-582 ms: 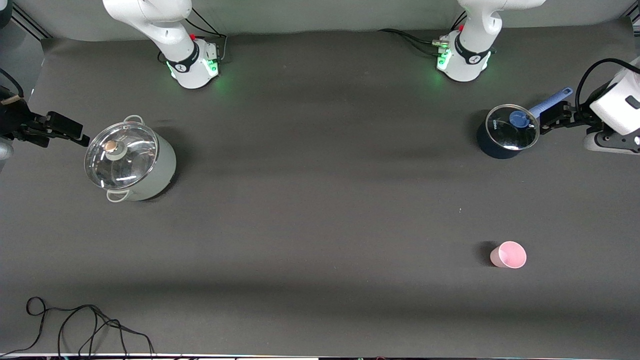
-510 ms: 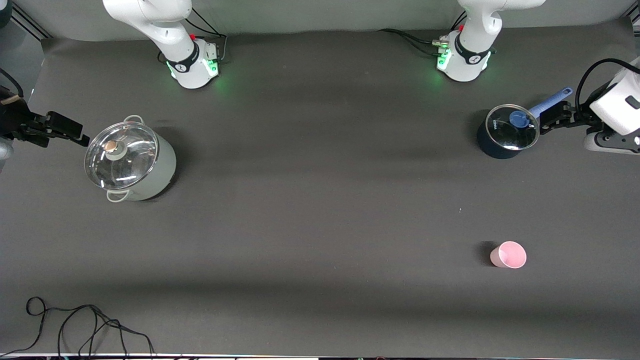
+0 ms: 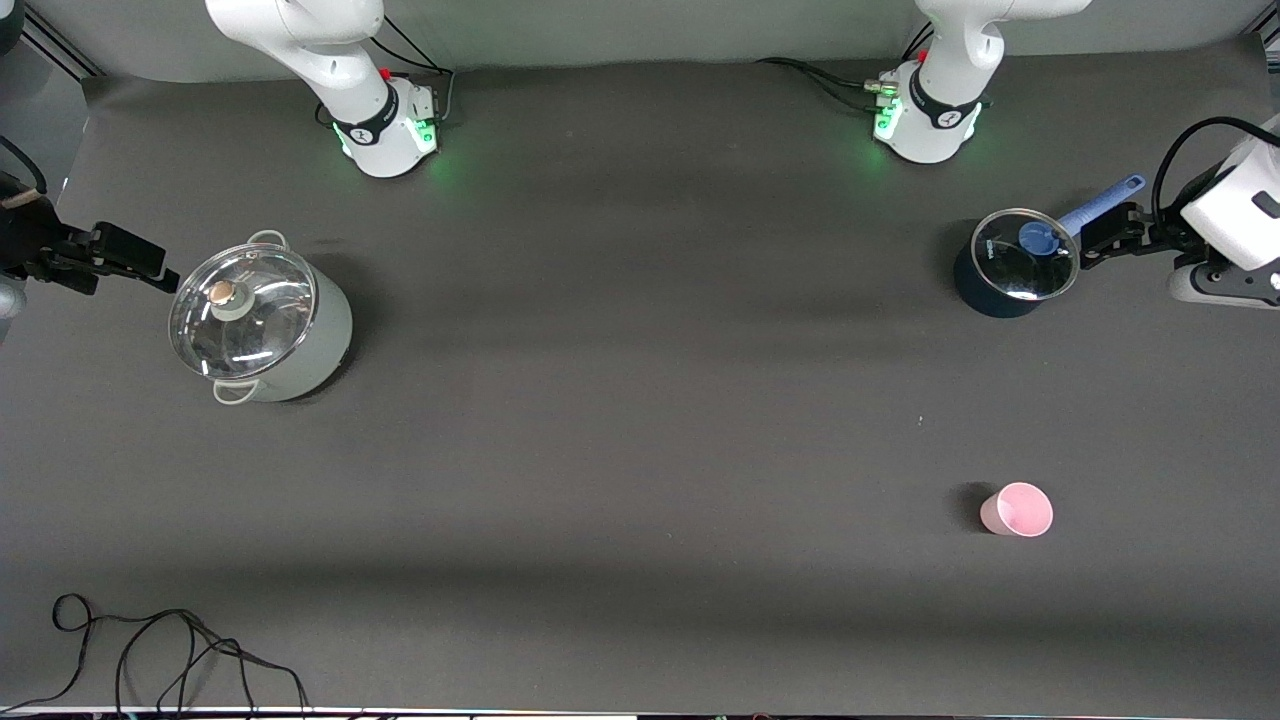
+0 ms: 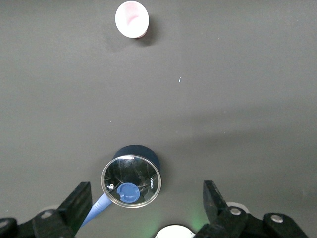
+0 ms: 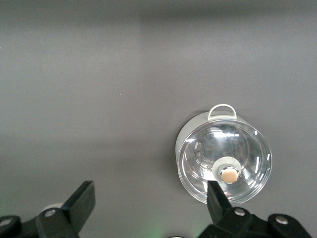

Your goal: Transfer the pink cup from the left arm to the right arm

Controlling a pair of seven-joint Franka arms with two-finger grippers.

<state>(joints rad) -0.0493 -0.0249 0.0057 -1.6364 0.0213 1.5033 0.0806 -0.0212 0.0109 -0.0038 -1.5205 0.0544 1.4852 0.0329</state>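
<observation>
The pink cup (image 3: 1017, 510) stands alone on the dark table, toward the left arm's end and nearer to the front camera than the blue pot. It also shows in the left wrist view (image 4: 132, 19), mouth up. My left gripper (image 3: 1098, 238) is open and empty, up in the air beside the blue saucepan (image 3: 1012, 265), well away from the cup. In its own view the left gripper (image 4: 147, 201) frames the saucepan (image 4: 131, 181). My right gripper (image 3: 150, 265) is open and empty beside the white pot (image 3: 262, 325), and its own view shows the right gripper (image 5: 151, 201) empty.
The blue saucepan has a glass lid and a blue handle (image 3: 1100, 203). The white pot with a glass lid (image 5: 224, 161) stands at the right arm's end. A black cable (image 3: 170, 650) lies at the table's front edge near the right arm's end.
</observation>
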